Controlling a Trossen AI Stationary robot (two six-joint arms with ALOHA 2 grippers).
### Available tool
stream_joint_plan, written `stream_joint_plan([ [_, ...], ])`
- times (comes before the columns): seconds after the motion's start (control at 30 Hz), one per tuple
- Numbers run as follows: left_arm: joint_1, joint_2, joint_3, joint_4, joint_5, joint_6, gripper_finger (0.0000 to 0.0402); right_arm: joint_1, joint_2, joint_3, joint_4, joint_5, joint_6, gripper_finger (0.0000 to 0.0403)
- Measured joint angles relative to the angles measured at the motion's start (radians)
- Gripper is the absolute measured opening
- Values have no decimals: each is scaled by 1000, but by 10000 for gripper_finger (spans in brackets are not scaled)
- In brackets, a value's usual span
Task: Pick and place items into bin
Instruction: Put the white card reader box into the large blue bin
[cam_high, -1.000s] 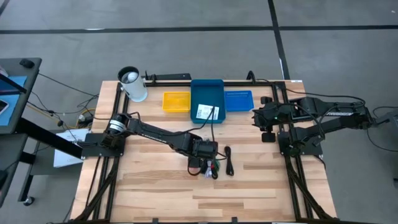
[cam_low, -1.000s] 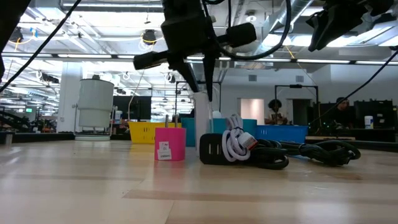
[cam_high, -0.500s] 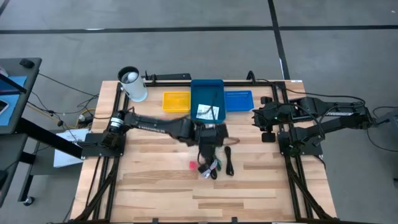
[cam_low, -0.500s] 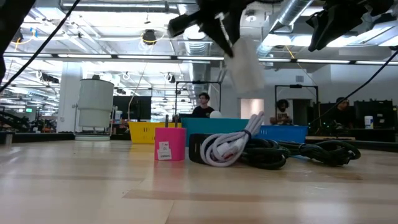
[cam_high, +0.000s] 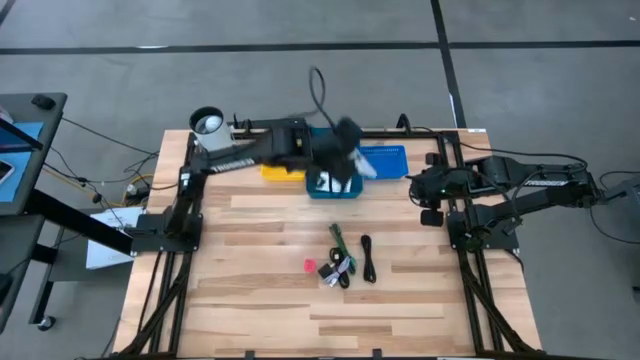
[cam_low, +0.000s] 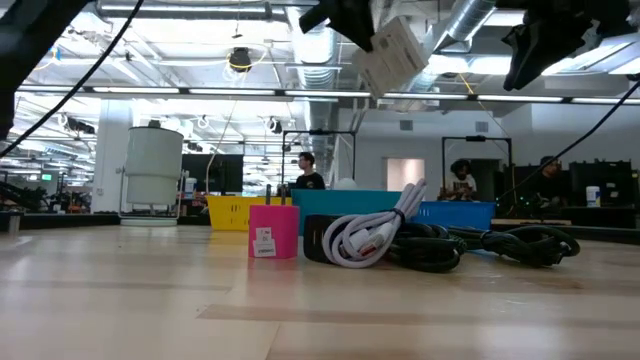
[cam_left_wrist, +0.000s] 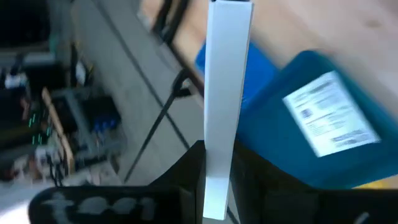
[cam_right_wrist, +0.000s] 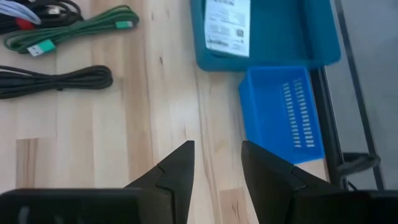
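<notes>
My left gripper (cam_high: 345, 140) hangs high over the teal bin (cam_high: 318, 150), shut on a thin white printed box (cam_low: 393, 55). A white printed card (cam_right_wrist: 227, 25) lies flat on the bin's floor. On the table's middle rest a pink cube (cam_high: 310, 265), a green cable (cam_high: 338, 240), a black cable (cam_high: 367, 258) and a tangle with a white cable (cam_low: 370, 235). My right gripper (cam_right_wrist: 217, 162) is open and hovers by the right edge, near a small blue tray (cam_right_wrist: 283, 112). My left gripper pinches the white box between its two fingers at one end (cam_left_wrist: 214, 186). The box shows edge-on in the wrist view and sticks out well past the fingertips. It is lifted clear, tilted in the air above the teal bin.
A yellow tray (cam_high: 283, 162) sits left of the teal bin and the blue tray (cam_high: 383, 160) right of it. A white cylinder (cam_high: 213, 135) stands at the far left corner. Bare wood lies along the near edge. People stand in the room behind.
My left gripper rose from the heap of items at the table's middle and swung toward the far edge, carrying the white box up over the teal bin. The heap shifted as it left: the white cable moved, and the green cable now lies spread out.
</notes>
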Motion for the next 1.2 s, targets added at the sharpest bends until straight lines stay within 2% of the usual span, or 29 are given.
stream_joint_plan([
  [0.3, 222, -11, 1, 70, -32, -250, 43, -2, 0, 0, -9, 24, 73, 129],
  [0.53, 333, -7, 2, 136, -119, -458, 41, -2, 0, 0, 0, 24, 128, 129],
  [0.63, 352, 0, -5, 180, -212, -485, 32, -2, 0, 0, 3, 23, 159, 129],
  [0.8, 342, 3, -96, 322, -354, -487, 32, -2, 0, 0, 4, 23, 204, 129],
  [1.2, 287, 2, -388, 627, -447, -503, 33, -2, 0, 0, 22, 20, 226, 129],
])
